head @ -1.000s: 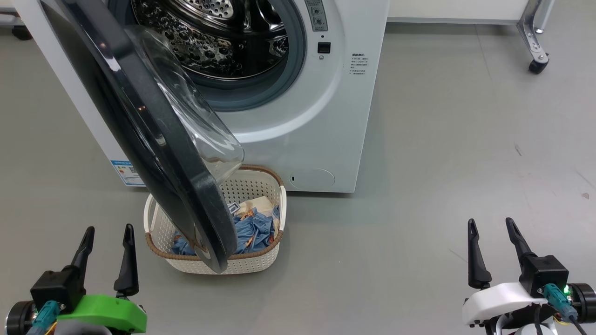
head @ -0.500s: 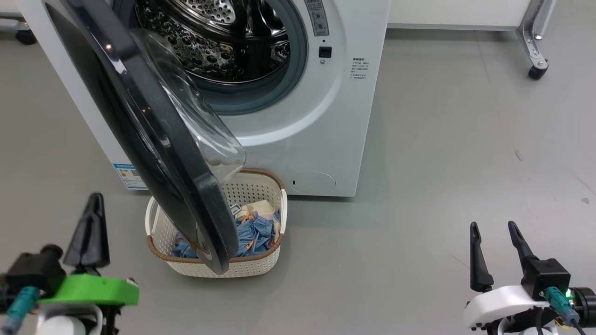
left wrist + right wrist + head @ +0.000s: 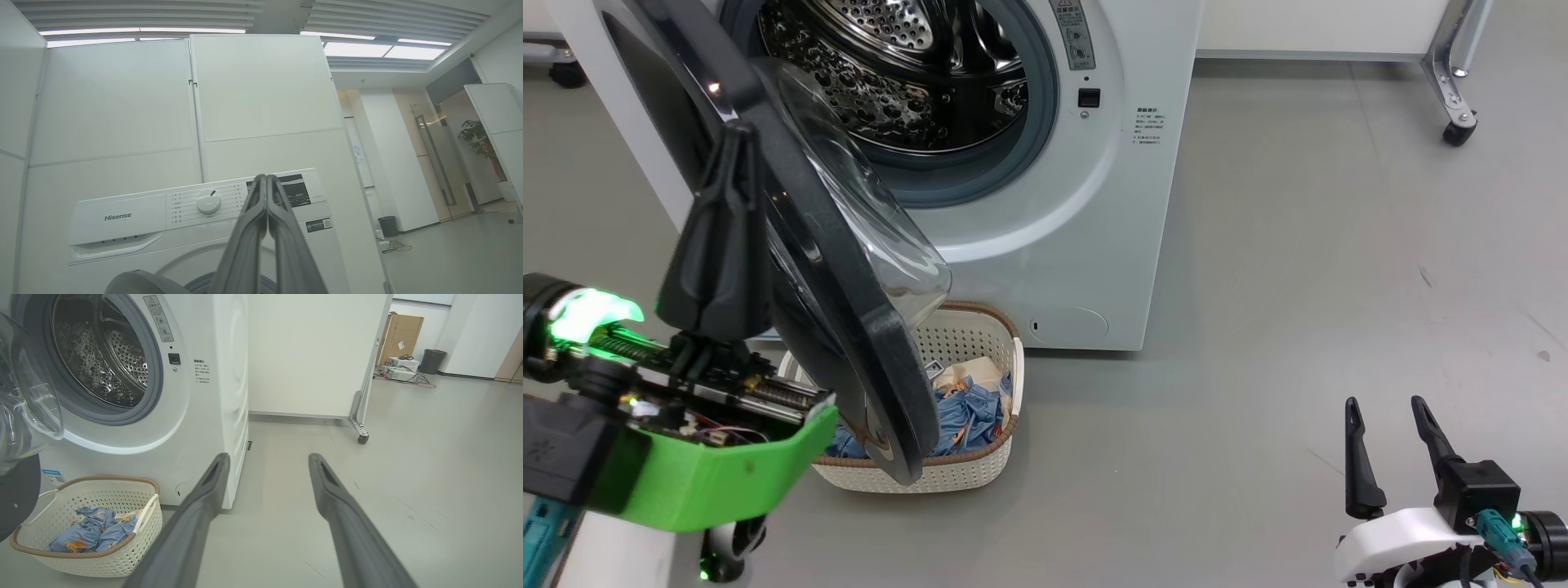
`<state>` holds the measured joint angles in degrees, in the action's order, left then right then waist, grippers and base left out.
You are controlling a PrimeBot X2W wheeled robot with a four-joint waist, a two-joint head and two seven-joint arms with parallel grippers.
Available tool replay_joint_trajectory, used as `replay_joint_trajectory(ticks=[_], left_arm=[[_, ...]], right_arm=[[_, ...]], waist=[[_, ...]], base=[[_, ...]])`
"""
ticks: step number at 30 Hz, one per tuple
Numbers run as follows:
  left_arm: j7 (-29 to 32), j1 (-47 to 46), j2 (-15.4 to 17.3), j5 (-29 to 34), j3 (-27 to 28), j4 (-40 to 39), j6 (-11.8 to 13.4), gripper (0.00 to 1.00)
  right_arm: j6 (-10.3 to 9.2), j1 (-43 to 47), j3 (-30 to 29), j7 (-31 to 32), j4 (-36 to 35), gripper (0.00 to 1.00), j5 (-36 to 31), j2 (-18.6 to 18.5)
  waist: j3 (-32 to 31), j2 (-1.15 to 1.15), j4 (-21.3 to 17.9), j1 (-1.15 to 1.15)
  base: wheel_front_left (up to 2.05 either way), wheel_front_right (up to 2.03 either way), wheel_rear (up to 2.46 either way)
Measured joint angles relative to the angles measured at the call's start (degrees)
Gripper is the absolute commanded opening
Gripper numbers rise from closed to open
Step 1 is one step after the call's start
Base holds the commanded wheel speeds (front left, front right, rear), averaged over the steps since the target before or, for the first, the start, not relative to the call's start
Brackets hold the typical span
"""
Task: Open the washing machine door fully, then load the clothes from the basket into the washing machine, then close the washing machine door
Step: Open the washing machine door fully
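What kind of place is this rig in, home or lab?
Probably an office or lab test bay, not a home: the white front-loading washing machine stands on grey floor beside a white partition panel on castors, with a brown cardboard box beyond.

Grey smooth floor (image 3: 1258, 343), head view. Washing machine (image 3: 1054, 261) stands on it at 11 o'clock. Basket (image 3: 968, 478) sits on the floor at 7 o'clock, just in front of the machine's base; contact not clear. Caster (image 3: 1452, 133) of a metal frame at 2 o'clock, well apart from both. Faint dark scuff (image 3: 1424, 278) at 3 o'clock. Right wrist view: dark bin (image 3: 432, 361) on the floor at 2 o'clock, far off.
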<state>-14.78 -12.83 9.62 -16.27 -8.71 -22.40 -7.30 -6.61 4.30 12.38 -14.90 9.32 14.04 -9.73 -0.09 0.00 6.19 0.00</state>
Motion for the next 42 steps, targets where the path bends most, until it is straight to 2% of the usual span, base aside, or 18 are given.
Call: replay_joint_trajectory(ticks=[9, 12, 26, 31, 42], left_arm=[[0.0, -0.2, 0.8, -2.1, -12.9, -4.0, 0.0, 0.0], [0.0, 0.0, 1.3, -2.8, -15.2, -3.8, 0.0, 0.0], [0.0, 5.1, 2.8, -5.0, -26.7, 2.6, 0.0, 0.0], [0.0, 6.8, 3.9, -5.1, -26.9, 7.2, 0.0, 0.0], [0.0, 7.3, 3.8, -6.8, -25.2, 15.3, 0.0, 0.0]], right_arm=[[0.1, 0.0, -0.1, 0.0, 0.0, 1.0, -0.1, 0.3], [0.59, 0.0, 0.0, 0.0, 0.1, 1.0, -0.4, 0.4], [0.69, 0.0, -0.5, 0.0, 0.5, 1.0, -0.6, 0.5], [1.02, 0.0, -0.5, 0.0, 0.6, 1.0, -0.7, 0.5], [1.23, -0.3, -0.5, 0.0, 0.6, 1.0, -1.0, 0.7]], waist=[[-0.1, 0.0, -0.7, 0.0], [0.2, 0.0, -1.1, 0.0], [2.0, 0.0, -2.1, 0.0], [2.5, 0.0, -2.1, 0.0], [4.4, 0.0, -2.2, 0.0]], base=[[0.0, 0.0, 0.0], [0.0, 0.0, 0.0], [0.0, 0.0, 0.0], [0.0, 0.0, 0.0], [0.0, 0.0, 0.0]])
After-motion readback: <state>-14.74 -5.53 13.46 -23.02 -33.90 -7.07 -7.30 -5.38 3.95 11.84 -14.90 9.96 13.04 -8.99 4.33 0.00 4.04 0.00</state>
